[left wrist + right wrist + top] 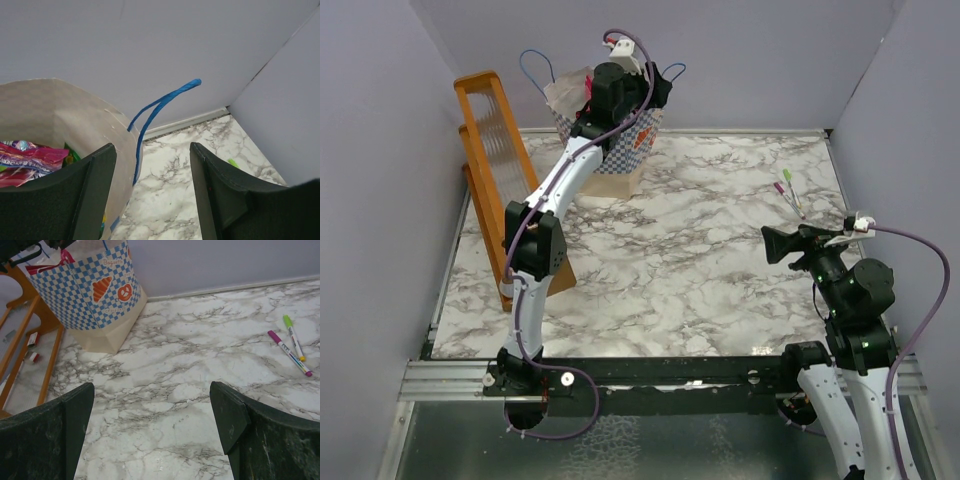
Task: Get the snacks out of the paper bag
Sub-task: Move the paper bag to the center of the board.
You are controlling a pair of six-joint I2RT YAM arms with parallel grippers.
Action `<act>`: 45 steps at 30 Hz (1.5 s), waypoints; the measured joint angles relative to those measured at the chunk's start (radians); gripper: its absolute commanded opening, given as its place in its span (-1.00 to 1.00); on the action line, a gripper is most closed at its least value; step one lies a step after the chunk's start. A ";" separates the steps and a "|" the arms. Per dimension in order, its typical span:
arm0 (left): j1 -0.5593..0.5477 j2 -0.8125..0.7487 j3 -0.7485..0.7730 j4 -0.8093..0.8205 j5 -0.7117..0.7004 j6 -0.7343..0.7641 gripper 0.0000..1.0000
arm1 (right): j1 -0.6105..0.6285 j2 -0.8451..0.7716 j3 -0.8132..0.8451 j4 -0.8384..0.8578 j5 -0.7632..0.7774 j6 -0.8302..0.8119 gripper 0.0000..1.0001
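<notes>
No packet lies out on the worktop (700, 250) in any view, so the job looks barely begun: the snacks (30, 160) sit inside the paper bag (620, 140), which stands upright at the far edge of the worktop, near the back wall and just beside the orange rack (490, 150). In the left wrist view a pink-red packet and a sliver of green show down in the cream interior; how many more are beneath them I cannot tell, as the bag's wall and a finger hide the rest.

The left arm is stretched far forward, its wrist held about level at the bag's mouth. The left tool (152, 165) is spread wide and holds nothing. One finger seems to hang over the opening while the other is outside the rim, with the bag's edge and a blue cord handle (160, 107) between them (the overhead view is too crowded by the wrist to confirm this).

The right arm is folded back near its base, well apart from the bag. The right tool (150, 405) is also wide and empty, above bare marble, with two markers (290, 345) off to its right.

Every snack is left to lift out, by my reading.
</notes>
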 measured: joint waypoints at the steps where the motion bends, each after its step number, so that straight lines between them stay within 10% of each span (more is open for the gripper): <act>1: 0.000 0.003 0.000 0.017 0.000 0.004 0.19 | 0.000 0.000 0.000 0.000 0.000 0.000 0.99; 8: -0.027 0.064 0.029 0.067 -0.023 0.063 -0.05 | 0.000 0.001 0.000 0.000 0.000 0.000 0.99; 18: -0.071 0.144 0.078 0.081 -0.102 0.159 -0.97 | 0.000 0.012 0.000 0.000 0.000 0.000 0.99; 27: -0.080 0.128 0.064 0.072 -0.129 0.201 -1.00 | 0.000 0.012 0.000 0.000 0.000 0.000 0.99; 45: -0.266 -0.333 -0.446 -0.119 -0.192 0.272 -1.00 | 0.000 0.010 0.000 0.000 0.000 0.000 0.99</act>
